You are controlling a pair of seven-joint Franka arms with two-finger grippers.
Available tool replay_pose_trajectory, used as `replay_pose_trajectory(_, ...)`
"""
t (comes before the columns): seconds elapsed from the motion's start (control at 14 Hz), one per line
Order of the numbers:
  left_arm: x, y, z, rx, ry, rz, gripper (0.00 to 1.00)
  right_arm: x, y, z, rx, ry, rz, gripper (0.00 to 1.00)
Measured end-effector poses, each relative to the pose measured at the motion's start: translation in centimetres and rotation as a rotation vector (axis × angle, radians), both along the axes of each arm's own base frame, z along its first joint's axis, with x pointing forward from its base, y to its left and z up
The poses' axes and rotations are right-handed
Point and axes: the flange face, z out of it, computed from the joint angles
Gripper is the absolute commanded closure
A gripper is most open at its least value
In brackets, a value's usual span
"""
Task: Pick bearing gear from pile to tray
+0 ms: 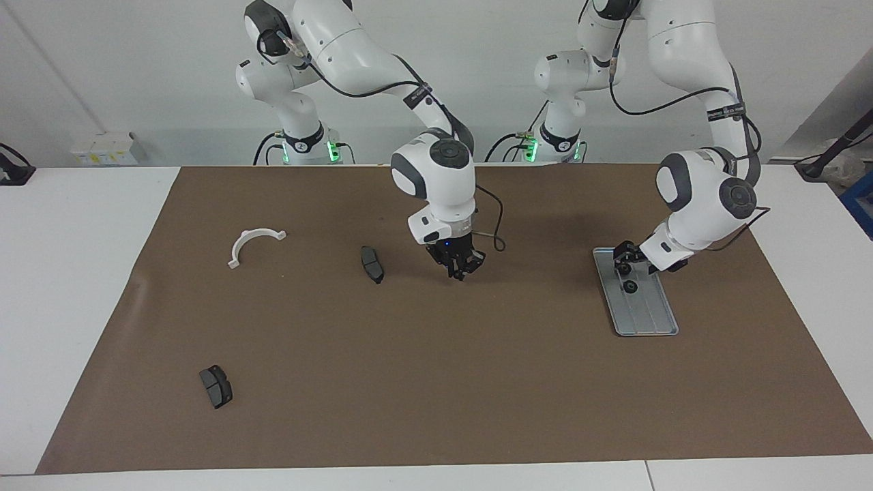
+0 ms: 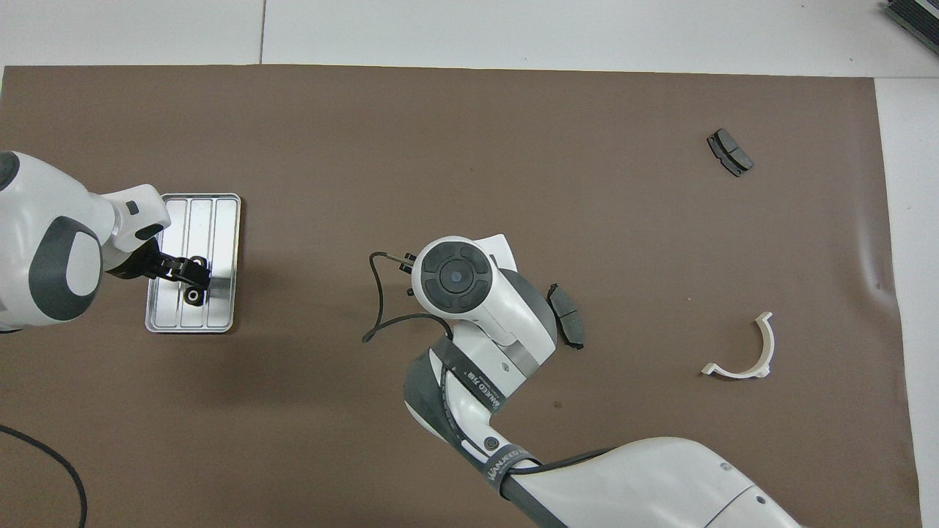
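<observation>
The grey tray (image 1: 646,326) (image 2: 220,224) lies toward the left arm's end of the table. Two small black rings, the bearing gears (image 1: 631,287) (image 2: 194,295), rest in it. My left gripper (image 1: 624,264) (image 2: 194,271) hangs open just above the tray's nearer part, close to the rings. My right gripper (image 1: 458,271) is over the middle of the mat, most likely closed on a small part. In the overhead view its own wrist hides it. The pile shows as scattered parts: two dark pads (image 1: 372,264) (image 1: 215,386) and a white half-ring bracket (image 1: 254,244).
In the overhead view one pad (image 2: 566,325) lies right beside the right arm's wrist, the other pad (image 2: 730,152) is farthest from the robots, and the bracket (image 2: 741,352) is near the mat's edge. A brown mat (image 1: 477,382) covers the table.
</observation>
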Motion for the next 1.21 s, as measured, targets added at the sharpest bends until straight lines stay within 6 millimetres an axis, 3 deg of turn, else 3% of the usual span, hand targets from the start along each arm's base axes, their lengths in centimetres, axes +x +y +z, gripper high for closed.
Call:
replay_pose_trajectory(0.07, 0.8, -0.6, 1.0, 0.004, -0.034, 0.016, 0.00, -0.4, 0.4, -0.4, -0.004, 0.003, 0.006, 0.33)
replay_pose_trajectory(0.14, 1.5, -2.0, 2.2, 0.009, -0.062, 0.044, 0.00, -0.5, 0.6, -0.7, -0.008, 0.006, 0.008, 0.15)
replay_pose_trajectory(0.29, 2.5, -6.6, 4.3, 0.017, -0.103, 0.110, 0.00, -0.3, 0.4, -0.8, -0.011, 0.004, 0.006, 0.00)
replay_pose_trajectory(0.43, 2.3, -12.2, 5.2, 0.021, -0.116, 0.169, 0.00, 0.4, -0.3, -0.2, -0.011, -0.007, -0.007, 0.00)
replay_pose_trajectory(0.57, 1.6, -17.3, 5.5, 0.019, -0.135, 0.233, 0.00, 2.0, -2.7, 1.9, -0.008, -0.040, -0.001, 0.00)
replay_pose_trajectory(0.79, -0.2, -24.8, 5.4, 0.006, -0.161, 0.307, 0.00, 3.7, -9.2, 5.1, -0.032, -0.071, 0.046, 0.00)
replay_pose_trajectory(1.0, -3.1, -32.4, 3.4, -0.002, -0.157, 0.323, 0.08, 3.6, -16.0, 6.5, -0.074, -0.071, 0.105, 0.00)
replay_pose_trajectory(1.21, -5.5, -37.0, 1.1, 0.006, -0.140, 0.285, 0.14, 3.6, -22.4, 7.2, -0.111, -0.066, 0.177, 0.00)
